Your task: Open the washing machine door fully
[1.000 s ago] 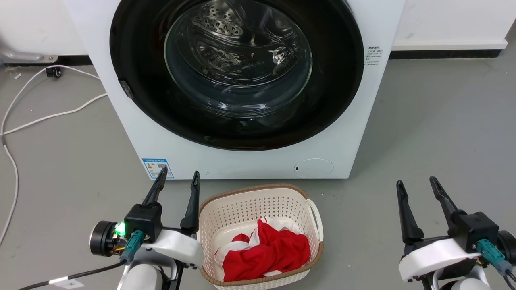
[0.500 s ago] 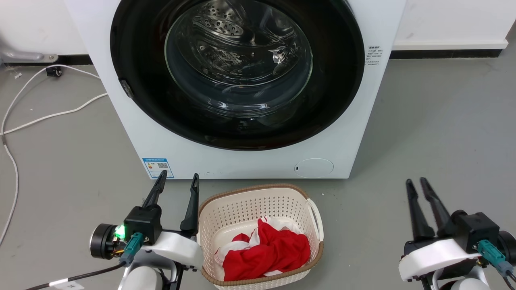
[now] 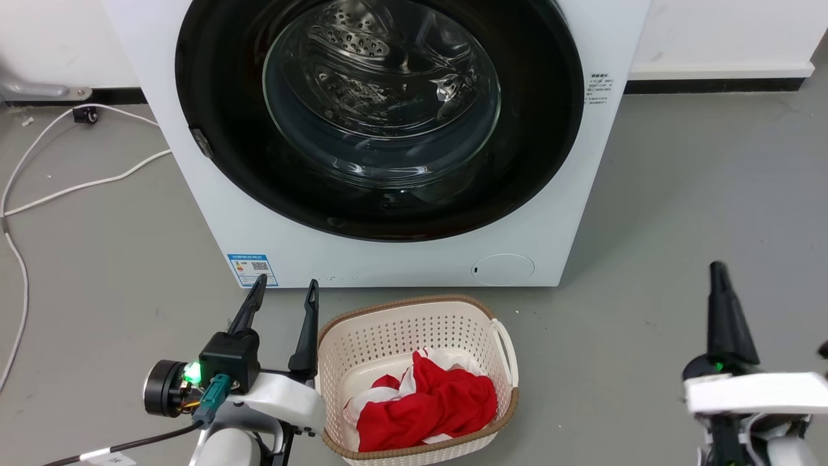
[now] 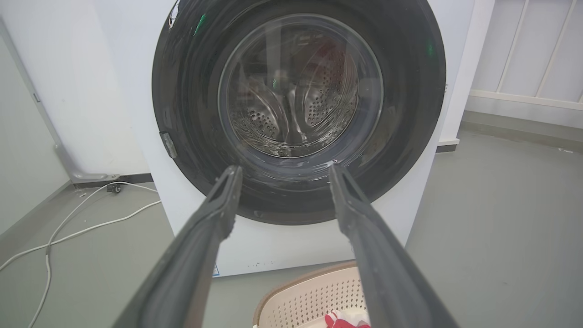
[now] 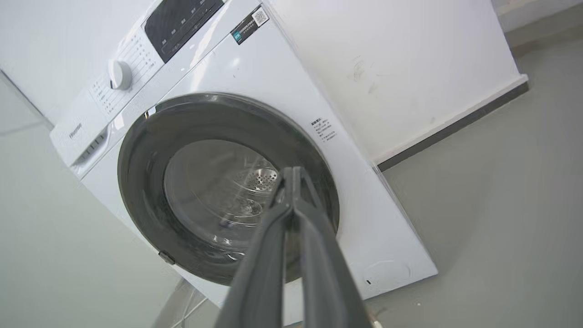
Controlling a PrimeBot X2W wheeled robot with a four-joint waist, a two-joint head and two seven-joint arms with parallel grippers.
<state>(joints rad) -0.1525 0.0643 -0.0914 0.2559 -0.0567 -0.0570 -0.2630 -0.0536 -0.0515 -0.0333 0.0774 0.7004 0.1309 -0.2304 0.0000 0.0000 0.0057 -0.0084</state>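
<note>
The white washing machine stands ahead of me on the grey floor. Its round glossy black door with the bulging glass window lies flat against the front. The door fills the upper left wrist view, and the door sits tilted in the right wrist view. My left gripper is open at the lower left, apart from the machine, fingers pointing toward it. My right gripper at the lower right is shut on nothing, raised and rolled on its side. In the right wrist view its fingertips meet.
A cream plastic basket holding a red and white cloth sits on the floor right before the machine, between my arms. White cables trail over the floor at the left. Open grey floor lies to the right.
My right gripper has gone from open to shut, then rolled onto its side and risen a little and shifted to the right. The left arm has stayed still.
</note>
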